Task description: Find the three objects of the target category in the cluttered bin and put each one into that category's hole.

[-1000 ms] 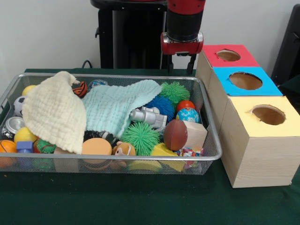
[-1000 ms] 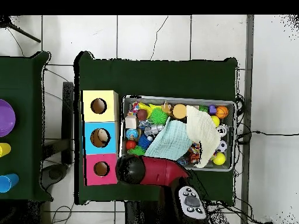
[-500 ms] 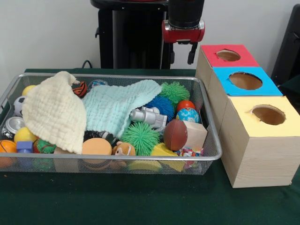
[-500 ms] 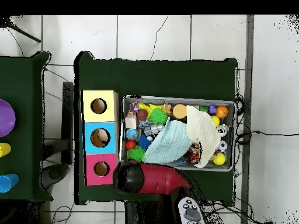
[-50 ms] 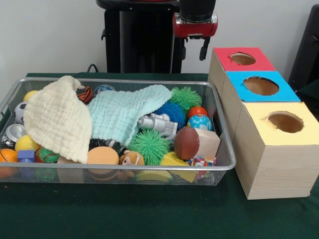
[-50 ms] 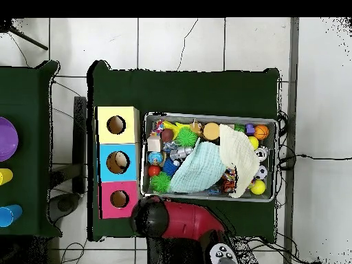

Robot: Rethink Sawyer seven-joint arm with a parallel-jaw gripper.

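Up goes the gripper (image 5: 192, 48) since a moment ago; it was low by the back of the wire bin (image 5: 225, 163) and now hangs a little higher behind it, near the red box (image 5: 242, 59). Its two black fingers (image 5: 203, 49) are apart and hold nothing. Inside the bin lie a green spiky ball (image 5: 149, 146), a blue spiky ball (image 5: 170, 111), a brown football (image 5: 186, 143), a mint cloth (image 5: 122, 115) and a cream cloth (image 5: 57, 119). Beside the bin stand the blue box (image 5: 260, 86) and the yellow box (image 5: 282, 123), each with a round hole.
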